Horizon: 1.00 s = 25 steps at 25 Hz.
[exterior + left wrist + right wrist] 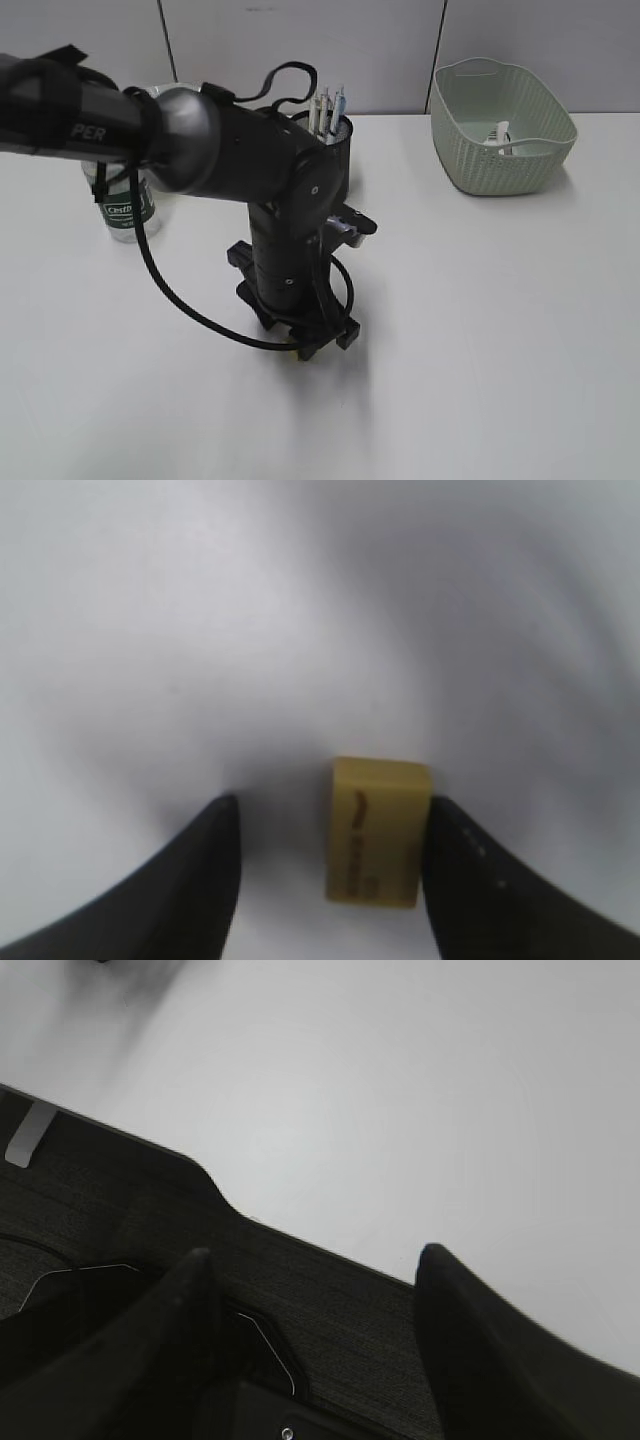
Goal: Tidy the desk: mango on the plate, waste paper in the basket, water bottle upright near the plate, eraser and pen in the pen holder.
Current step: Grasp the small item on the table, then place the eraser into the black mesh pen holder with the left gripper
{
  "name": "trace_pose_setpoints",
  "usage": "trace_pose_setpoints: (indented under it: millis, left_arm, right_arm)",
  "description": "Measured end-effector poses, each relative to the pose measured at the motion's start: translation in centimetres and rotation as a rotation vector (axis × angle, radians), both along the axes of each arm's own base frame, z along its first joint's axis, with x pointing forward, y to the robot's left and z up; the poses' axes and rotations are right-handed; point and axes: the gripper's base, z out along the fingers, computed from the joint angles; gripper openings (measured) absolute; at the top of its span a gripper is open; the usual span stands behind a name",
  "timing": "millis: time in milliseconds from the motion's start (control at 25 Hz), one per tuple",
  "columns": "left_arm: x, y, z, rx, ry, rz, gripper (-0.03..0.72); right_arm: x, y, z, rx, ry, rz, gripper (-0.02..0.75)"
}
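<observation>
The left pincer (330,880) is down at the plain white bench (500,330), its two black jaws spread apart around a small tan-yellow rectangular eraser (376,830); the right-hand jaw looks to be touching the eraser's side, the left-hand one stands clear with a gap, so nothing is clamped yet. In the exterior view that arm is planted just in front of the black wire-mesh pen holder (340,150), which already has pens standing in it. Beyond the pen holder to the right, the sage-green woven-look basket (505,150) has something white inside, likely the waste paper (500,135). To the left of the pen holder the clear water bottle with the dark green label (125,210) stands upright. Mango and plate are hidden behind the arm, so I cannot judge them. The eraser looks like the step in hand. The right pincer (315,1280) hangs apart and empty over the bench edge.
</observation>
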Motion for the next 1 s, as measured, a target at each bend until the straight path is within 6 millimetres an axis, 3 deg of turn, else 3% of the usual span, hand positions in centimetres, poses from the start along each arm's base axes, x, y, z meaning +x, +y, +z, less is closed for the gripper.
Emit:
trace_pose_setpoints:
  millis: [160, 320, 600, 680, 1000]
  left_arm:
    - [-0.1, 0.0, -0.1, 0.001, 0.017, 0.01, 0.387]
    - [-0.2, -0.1, -0.1, -0.003, 0.025, 0.015, 0.211]
    - [-0.2, 0.0, 0.6, 0.024, 0.033, 0.011, 0.202]
    - [0.3, -0.3, 2.0, 0.028, 0.008, 0.001, 0.202]
    - [5.2, -1.5, 12.1, -0.161, -0.281, 0.025, 0.202]
  right_arm:
    - [0.0, 0.0, 0.0, 0.0, 0.0, 0.0, 0.488]
    - [0.0, 0.0, 0.0, -0.001, 0.0, 0.001, 0.487]
    - [0.0, 0.0, 0.0, -0.001, 0.0, 0.001, 0.487]
    - [0.0, 0.0, 0.0, -0.001, 0.0, 0.001, 0.487]
    - [0.0, 0.0, 0.0, -0.001, 0.0, 0.001, 0.487]
